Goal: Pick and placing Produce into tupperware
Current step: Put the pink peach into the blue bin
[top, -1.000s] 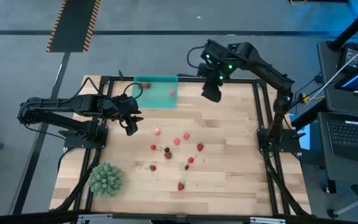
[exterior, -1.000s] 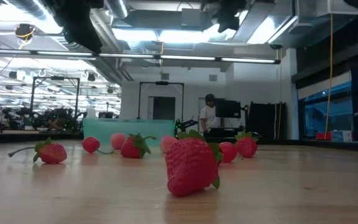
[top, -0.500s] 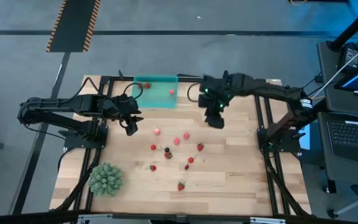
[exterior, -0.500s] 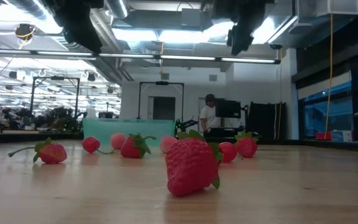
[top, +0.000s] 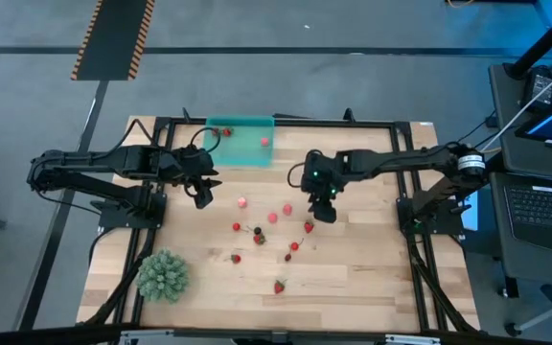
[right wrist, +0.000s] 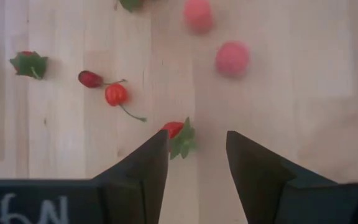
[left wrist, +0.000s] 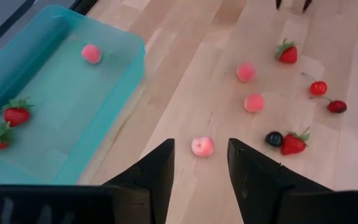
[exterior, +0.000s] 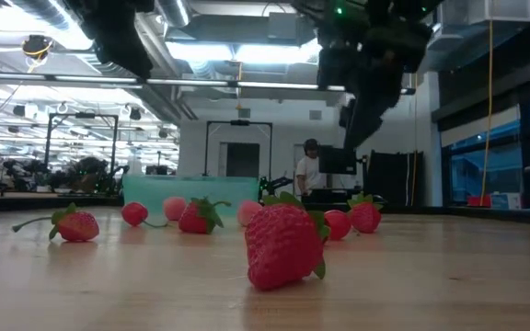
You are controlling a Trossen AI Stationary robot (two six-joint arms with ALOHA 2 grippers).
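Produce — small red and pink fruits, most loose on the tabletop [top: 353,278] in a cluster near its middle; three already lie in the tupperware [top: 242,142], which sits at the tabletop's far edge, nearer the left arm. Right hand [top: 322,206]: fingers parted, nothing between them, hanging over a green-topped strawberry [right wrist: 179,133] at the cluster's right edge; the wrist view shows that fruit between the fingertips but slightly off centre, nearer one finger. Left hand [top: 202,195]: also parted and empty, waiting beside the tupperware, with a pink fruit [left wrist: 202,146] lying ahead of its gap. Spiky green ball [top: 164,275]: near corner on the left, not part of the job. Risks, as judged — the strawberry is tiny and rounded, so an off-centre close could pinch its leaves only or squirt it sideways; a descent too low would jam the fingertips on the wood; two stemmed red fruits [right wrist: 104,87] near the strawberry could be knocked and roll away.
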